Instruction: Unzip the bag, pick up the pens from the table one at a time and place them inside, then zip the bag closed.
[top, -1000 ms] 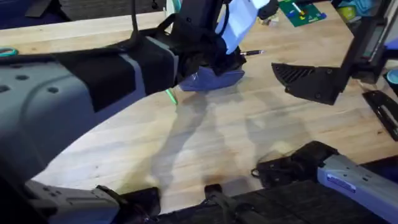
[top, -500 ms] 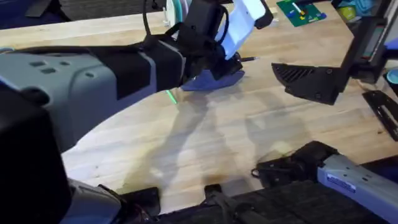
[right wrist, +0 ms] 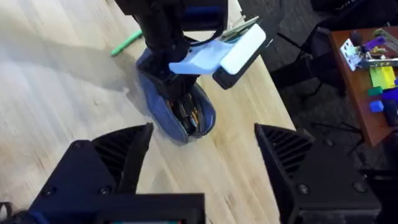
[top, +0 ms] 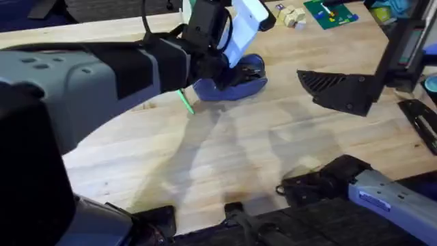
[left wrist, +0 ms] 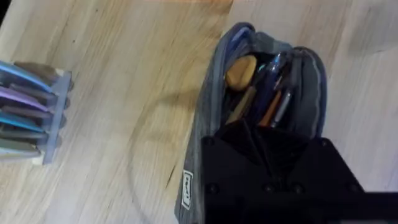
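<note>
**Green pen beside the bag, nearest the left arm**

The bag [top: 232, 80] lies unzipped on the table [top: 273, 157], under the left gripper [left wrist: 264, 146], whose grip cannot be told. The green pen [top: 186, 102] lies just beside it, slantwise. The right gripper [right wrist: 202, 146] is held spread, well apart.

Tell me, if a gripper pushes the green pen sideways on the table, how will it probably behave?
The green pen looks slim and round, lying flat on the smooth table, so it would probably roll. It seems light and stiff, so a nudge may send it far.
</note>
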{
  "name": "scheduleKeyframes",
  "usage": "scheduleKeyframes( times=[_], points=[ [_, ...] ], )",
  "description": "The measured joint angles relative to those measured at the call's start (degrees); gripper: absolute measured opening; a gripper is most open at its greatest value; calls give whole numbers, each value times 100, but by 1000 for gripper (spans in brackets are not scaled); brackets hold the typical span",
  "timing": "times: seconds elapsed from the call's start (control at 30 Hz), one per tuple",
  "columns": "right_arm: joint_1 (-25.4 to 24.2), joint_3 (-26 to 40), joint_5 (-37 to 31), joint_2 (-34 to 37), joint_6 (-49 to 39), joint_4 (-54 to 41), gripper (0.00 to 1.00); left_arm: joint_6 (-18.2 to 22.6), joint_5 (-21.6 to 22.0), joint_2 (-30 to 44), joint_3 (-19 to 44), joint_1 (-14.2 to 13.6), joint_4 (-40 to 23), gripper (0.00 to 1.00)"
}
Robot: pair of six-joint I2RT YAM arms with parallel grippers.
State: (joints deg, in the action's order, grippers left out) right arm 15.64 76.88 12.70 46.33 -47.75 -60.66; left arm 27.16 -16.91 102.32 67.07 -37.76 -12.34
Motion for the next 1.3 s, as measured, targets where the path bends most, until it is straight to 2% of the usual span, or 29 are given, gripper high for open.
scheduleKeyframes(
  times=[0.3,0.33,0.5,0.53,0.57,0.9,1.1,1.17,1.3],
  points=[
    [0,0,23,0,0,0,998,0,4,0,0,9,-51,42],
    [0,0,23,0,0,0,998,25,5,0,0,9,-52,73],
    [0,0,23,0,0,0,998,19,24,0,0,11,-48,866],
    [0,0,25,0,0,0,998,-2,24,0,0,11,-50,955],
    [0,0,33,0,0,0,998,-8,22,0,0,13,-50,981],
    [0,0,67,0,0,0,998,-72,24,-55,0,15,-86,992],
    [0,0,67,0,0,-25,998,-129,27,-879,-7,87,-491,992],
    [0,0,67,0,0,-28,998,-247,61,-1258,-7,162,-695,992],
    [0,0,66,0,0,-28,998,-790,343,-1869,-7,415,-1307,992]
  ],
)
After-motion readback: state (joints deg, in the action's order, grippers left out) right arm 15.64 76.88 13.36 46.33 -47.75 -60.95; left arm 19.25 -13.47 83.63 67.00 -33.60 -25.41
